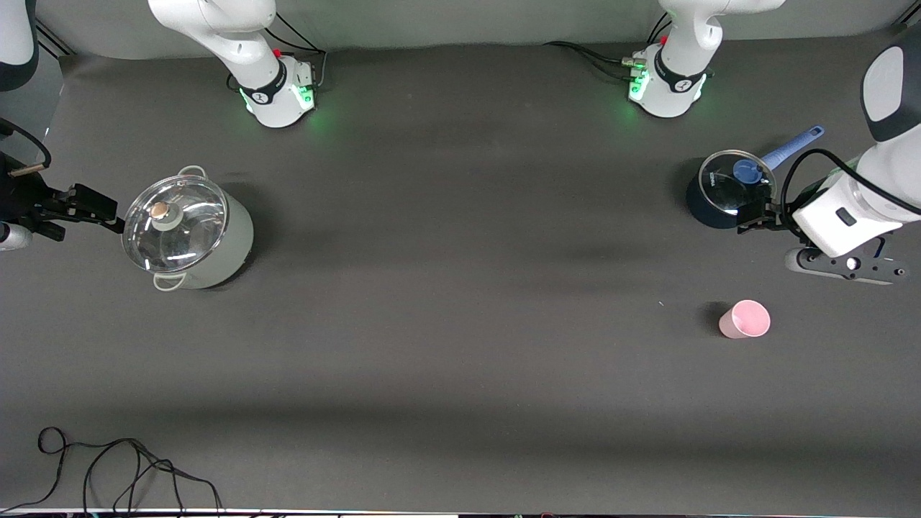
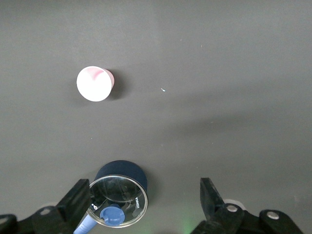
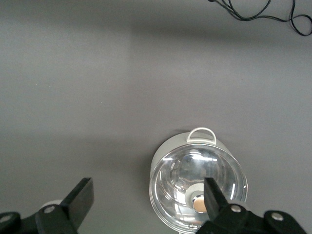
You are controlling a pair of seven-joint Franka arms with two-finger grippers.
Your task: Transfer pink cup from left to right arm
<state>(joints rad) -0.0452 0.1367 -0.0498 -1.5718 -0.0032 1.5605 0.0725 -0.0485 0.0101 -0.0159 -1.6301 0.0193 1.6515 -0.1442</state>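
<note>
The pink cup (image 1: 745, 319) (image 2: 95, 83) stands upright on the dark table toward the left arm's end, nearer to the front camera than the blue-knobbed saucepan, with nothing touching it. My left gripper (image 1: 757, 220) (image 2: 144, 202) hangs open and empty over the saucepan's edge, well apart from the cup. At the other end of the table my right gripper (image 1: 93, 208) (image 3: 148, 197) is open and empty, up beside the white pot. The right wrist view does not show the cup.
A dark blue saucepan (image 1: 727, 188) (image 2: 119, 192) with a glass lid and blue knob sits by the left gripper. A white pot (image 1: 188, 232) (image 3: 197, 178) with a glass lid sits toward the right arm's end. A black cable (image 1: 115, 467) (image 3: 263, 12) lies near the table's front edge.
</note>
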